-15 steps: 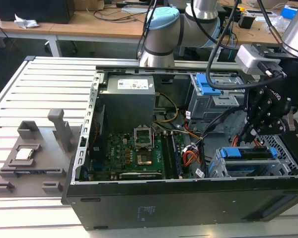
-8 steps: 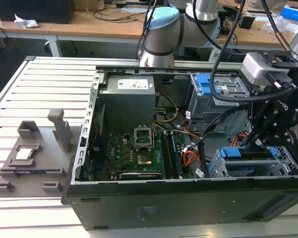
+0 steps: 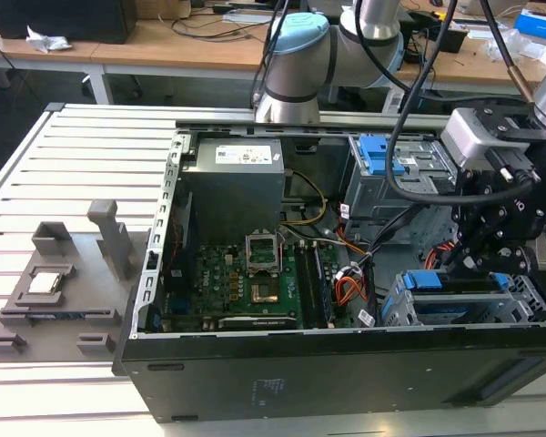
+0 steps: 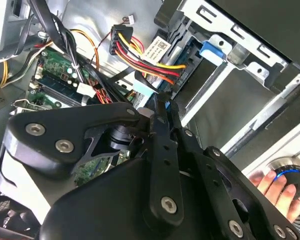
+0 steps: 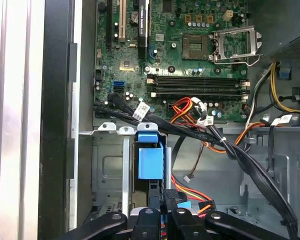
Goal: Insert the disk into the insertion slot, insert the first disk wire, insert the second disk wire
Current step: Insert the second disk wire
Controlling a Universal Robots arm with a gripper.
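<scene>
Disk point(image 3: 455, 280) seated in insertion slot point(image 3: 528, 305), gripper point(image 3: 469, 259) partly hiding it

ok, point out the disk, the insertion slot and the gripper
disk point(image 3: 455, 281): exterior view, blue carrier edge.
insertion slot point(image 3: 399, 311): exterior view, silver cage wall on the view's left.
gripper point(image 5: 162, 216): first wrist view, between the fingertips.

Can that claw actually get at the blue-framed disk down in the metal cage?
Probably yes. The claw already hangs right at the disk, which sits in the insertion slot with its top open; the loose wires lie beside it, not across.
</scene>
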